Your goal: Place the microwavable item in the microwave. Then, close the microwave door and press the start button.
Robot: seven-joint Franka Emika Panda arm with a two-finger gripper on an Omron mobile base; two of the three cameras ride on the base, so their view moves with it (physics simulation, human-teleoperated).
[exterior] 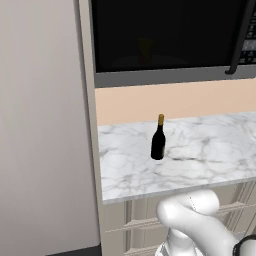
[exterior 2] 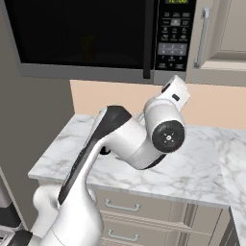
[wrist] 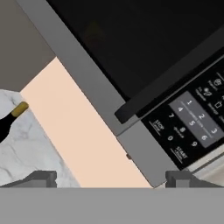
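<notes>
The microwave [exterior: 170,42] is filling the upper part of the left base view, a dark grey-black oven hanging above the tabletop. The microwave door [exterior 2: 81,33] is sitting shut across its front, black glass with a grey frame. A long black bar handle [wrist: 175,72] is running along the door's edge, beside the button panel [exterior 2: 174,36]. Behind the glass, a small yellow cup [exterior: 145,50] is showing dimly, standing upright inside.
</notes>
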